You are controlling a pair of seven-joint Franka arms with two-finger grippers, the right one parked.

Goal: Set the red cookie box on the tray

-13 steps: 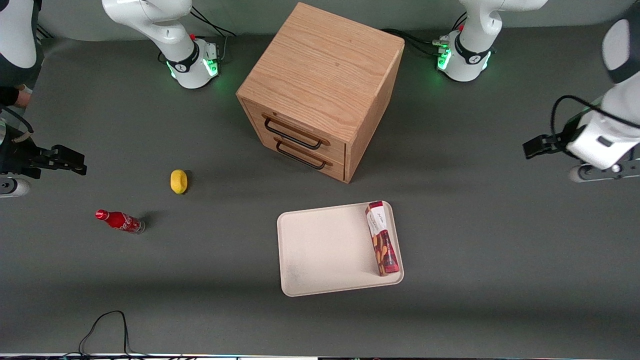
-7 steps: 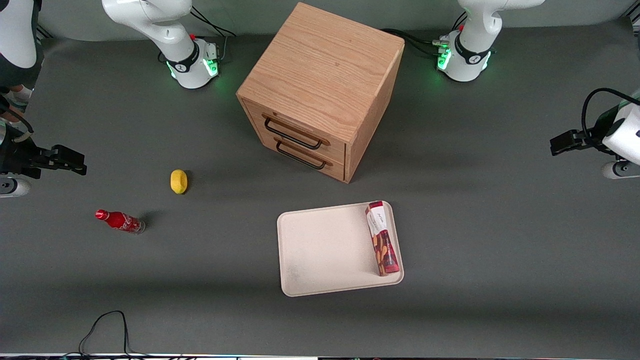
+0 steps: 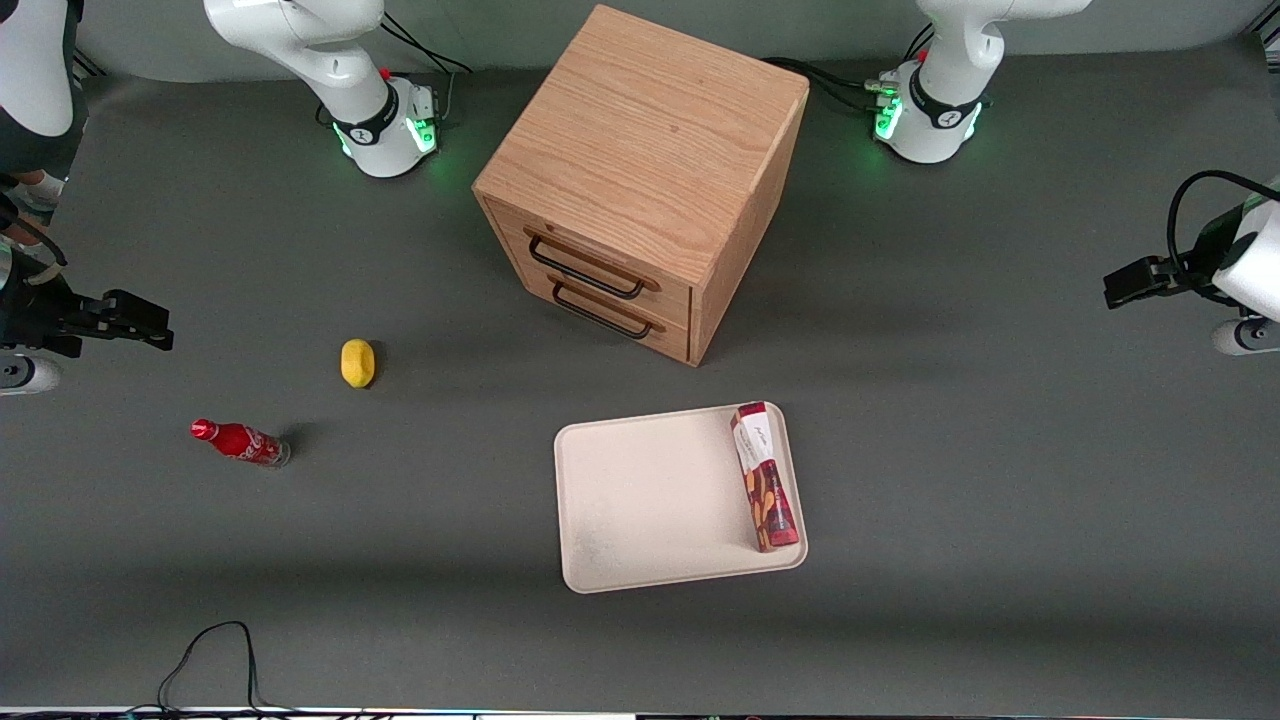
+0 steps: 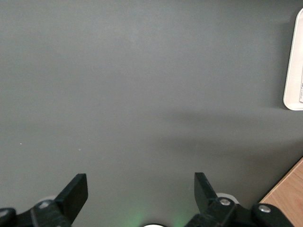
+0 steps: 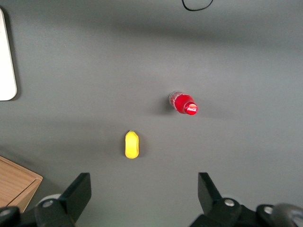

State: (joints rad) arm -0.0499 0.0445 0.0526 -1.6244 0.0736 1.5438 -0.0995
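- The counter point(image 3: 1000, 560) is lying dark grey under everything, and most of it is showing bare around the few things set on it.
- The cabinet point(image 3: 640, 180), a wooden block with two drawers, is standing farther from the front camera than the tray, its handles facing the tray's way.
- The tray point(image 3: 650, 500) is sitting flat in front of the cabinet, and it is carrying the box and nothing else.
- The box point(image 3: 766, 477) is lying lengthwise inside the tray, along the rim toward the working arm's end, its white end pointing at the cabinet and its red end nearer the camera. It looks to be resting wholly within the rim, so I would judge the placing done.
- The gripper point(image 3: 1125, 285) is hanging at the working arm's end of the counter, well apart from tray and box; its fingers point(image 4: 75, 191) are standing wide apart and holding nothing.
- What is left, to my eye, is only for the arm to park itself.
- The bottle point(image 3: 240, 442) and the lemon point(image 3: 357, 362) are lying toward the parked arm's end, taking no part in this.
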